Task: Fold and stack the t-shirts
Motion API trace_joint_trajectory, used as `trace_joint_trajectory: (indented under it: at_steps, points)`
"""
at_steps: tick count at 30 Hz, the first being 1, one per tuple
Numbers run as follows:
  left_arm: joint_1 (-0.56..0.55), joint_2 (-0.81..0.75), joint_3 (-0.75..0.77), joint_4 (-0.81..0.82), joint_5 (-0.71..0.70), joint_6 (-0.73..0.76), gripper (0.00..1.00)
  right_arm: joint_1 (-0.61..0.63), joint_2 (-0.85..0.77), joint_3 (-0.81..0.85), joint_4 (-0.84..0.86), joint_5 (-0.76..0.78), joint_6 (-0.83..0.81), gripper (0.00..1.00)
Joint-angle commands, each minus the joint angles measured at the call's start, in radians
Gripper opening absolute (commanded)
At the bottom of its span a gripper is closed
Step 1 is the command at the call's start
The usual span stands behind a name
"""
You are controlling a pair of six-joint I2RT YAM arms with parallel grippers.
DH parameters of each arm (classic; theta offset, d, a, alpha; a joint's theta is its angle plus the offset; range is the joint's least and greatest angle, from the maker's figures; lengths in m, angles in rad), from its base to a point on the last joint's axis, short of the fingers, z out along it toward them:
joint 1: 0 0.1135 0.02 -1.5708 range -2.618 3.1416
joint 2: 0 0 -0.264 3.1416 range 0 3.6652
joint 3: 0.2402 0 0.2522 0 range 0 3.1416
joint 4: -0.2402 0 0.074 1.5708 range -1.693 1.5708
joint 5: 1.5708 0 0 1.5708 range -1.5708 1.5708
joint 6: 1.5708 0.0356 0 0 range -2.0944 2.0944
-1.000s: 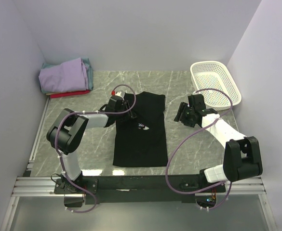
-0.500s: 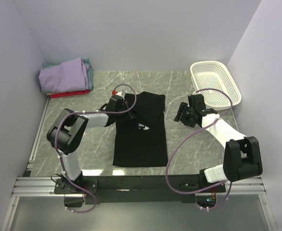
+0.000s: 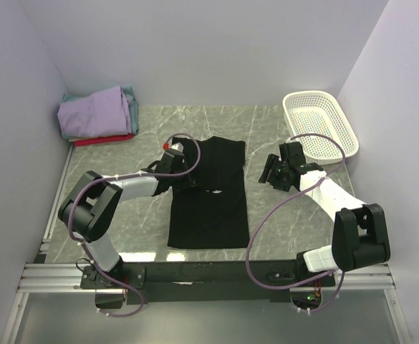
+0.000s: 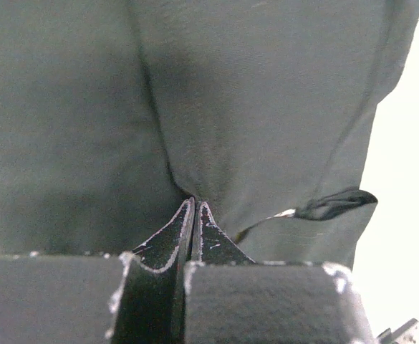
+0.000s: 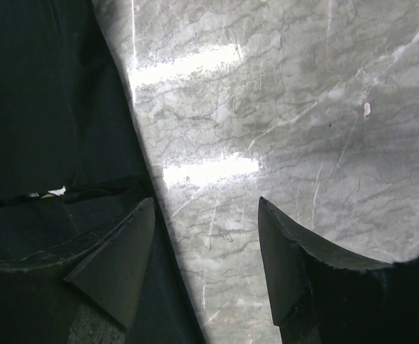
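Observation:
The black t-shirt (image 3: 209, 208) lies lengthwise in the middle of the table. Its upper part is bunched into a crease across the chest, and only a sliver of the print (image 4: 284, 213) shows. My left gripper (image 3: 188, 179) sits at the shirt's upper left. It is shut, and its fingertips (image 4: 195, 204) pinch a pleat of the black cloth (image 4: 252, 107). My right gripper (image 3: 270, 172) hovers open just off the shirt's right edge (image 5: 44, 107). Between its fingers (image 5: 205, 204) there is only bare marble. Folded lavender (image 3: 98, 111), teal (image 3: 130, 97) and red (image 3: 102, 141) t-shirts are stacked at the back left.
A white mesh basket (image 3: 320, 122) stands at the back right, behind the right arm. The grey marble table (image 3: 281, 215) is walled on the left, back and right. A metal rail (image 3: 209, 276) carries the arm bases along the near edge.
The left gripper closed on the black shirt and drew the cloth over the chest. The print that showed before is now almost covered. The right arm stayed still.

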State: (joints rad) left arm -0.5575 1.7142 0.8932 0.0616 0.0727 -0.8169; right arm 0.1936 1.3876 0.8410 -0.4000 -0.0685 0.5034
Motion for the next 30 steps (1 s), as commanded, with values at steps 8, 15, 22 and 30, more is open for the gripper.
trace_joint_trajectory:
  at_steps: [8, 15, 22, 30]
  points:
    - [-0.024, -0.062, -0.051, -0.121, -0.129, -0.042, 0.58, -0.005, -0.074, -0.029, 0.004, 0.007, -0.006, 0.67]
    - [-0.042, -0.237, -0.076, -0.147, -0.209, 0.004, 0.99, -0.003, -0.116, -0.075, -0.013, -0.050, -0.017, 0.67]
    - [-0.047, -0.480, -0.210, -0.232, -0.212, -0.028, 0.99, -0.003, -0.200, -0.207, -0.005, -0.204, -0.049, 0.68]
    - [-0.188, -0.775, -0.464, -0.273, -0.217, -0.203, 1.00, 0.047, -0.363, -0.384, 0.030, -0.330, 0.041, 0.67]
